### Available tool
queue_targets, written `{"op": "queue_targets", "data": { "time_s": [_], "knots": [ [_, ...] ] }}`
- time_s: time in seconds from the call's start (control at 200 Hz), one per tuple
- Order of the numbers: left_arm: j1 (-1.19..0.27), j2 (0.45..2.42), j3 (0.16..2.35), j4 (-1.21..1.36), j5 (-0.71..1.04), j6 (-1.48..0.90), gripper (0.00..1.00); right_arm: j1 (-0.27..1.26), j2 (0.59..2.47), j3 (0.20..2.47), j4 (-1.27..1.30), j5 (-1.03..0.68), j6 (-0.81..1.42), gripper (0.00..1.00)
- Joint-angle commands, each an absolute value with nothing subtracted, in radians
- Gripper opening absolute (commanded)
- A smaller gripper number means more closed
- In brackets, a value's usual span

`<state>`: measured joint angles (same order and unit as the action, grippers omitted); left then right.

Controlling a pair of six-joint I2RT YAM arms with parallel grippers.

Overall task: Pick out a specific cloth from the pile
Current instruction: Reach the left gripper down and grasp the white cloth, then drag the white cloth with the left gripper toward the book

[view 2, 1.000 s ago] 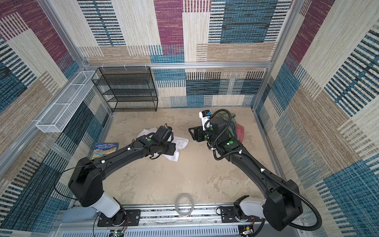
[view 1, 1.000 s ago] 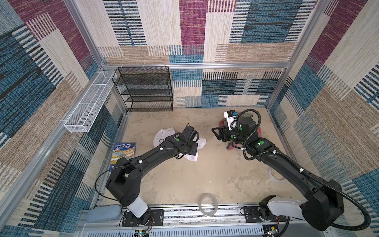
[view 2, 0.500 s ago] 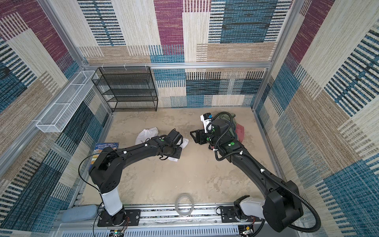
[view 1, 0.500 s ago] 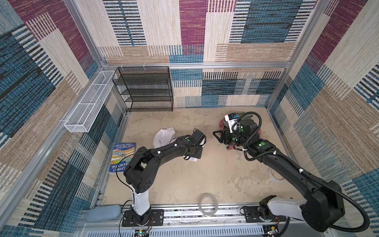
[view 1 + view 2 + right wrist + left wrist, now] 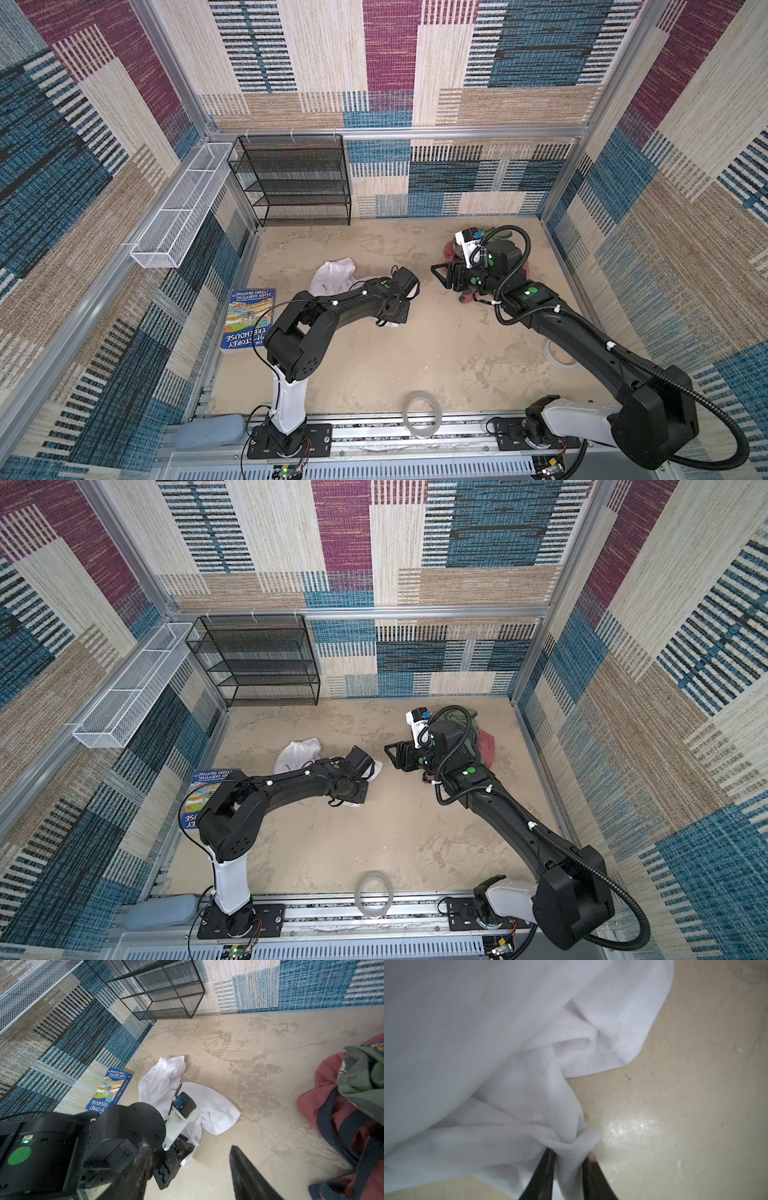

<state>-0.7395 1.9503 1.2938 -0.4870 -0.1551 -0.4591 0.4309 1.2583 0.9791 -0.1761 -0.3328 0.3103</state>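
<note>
Pile [image 5: 486,748] mostly behind right arm [image 5: 519,812]

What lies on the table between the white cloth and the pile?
Nothing: bare table between the cloth and the pile, in the right wrist view.

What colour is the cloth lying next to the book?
The cloth is plain white, clearest in the left wrist view.

Bright, even light fills both top views; shadows on the floor [image 5: 415,357] are faint, and the walls [image 5: 83,166] bow at the edges. The left wrist view is blurred, the white cloth [image 5: 488,1043] smeared, glare beside it. The right wrist view is sharp except its near fingers [image 5: 247,1176].
</note>
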Motion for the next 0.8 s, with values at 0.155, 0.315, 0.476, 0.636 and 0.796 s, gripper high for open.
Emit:
{"op": "queue_targets", "data": {
  "time_s": [0.155,0.315,0.476,0.636,0.796],
  "knots": [
    [-0.739,1.912,1.255,-0.433,-0.170,-0.488,0.00,0.431,1.252,0.982,-0.144,-0.323,0.331,0.63],
    [-0.738,1.811,1.245,-0.435,-0.175,-0.481,0.00,0.431,1.250,0.984,-0.144,-0.312,0.338,0.63],
    [-0.738,1.703,1.262,-0.471,-0.202,-0.474,0.00,0.431,1.246,0.985,-0.140,-0.315,0.342,0.63],
    [-0.732,1.622,1.309,-0.550,-0.265,-0.465,0.00,0.431,1.239,0.981,-0.138,-0.316,0.347,0.63],
    [-0.706,1.544,1.349,-0.633,-0.315,-0.449,0.00,0.431,1.230,0.969,-0.134,-0.317,0.353,0.63]
  ]
}}
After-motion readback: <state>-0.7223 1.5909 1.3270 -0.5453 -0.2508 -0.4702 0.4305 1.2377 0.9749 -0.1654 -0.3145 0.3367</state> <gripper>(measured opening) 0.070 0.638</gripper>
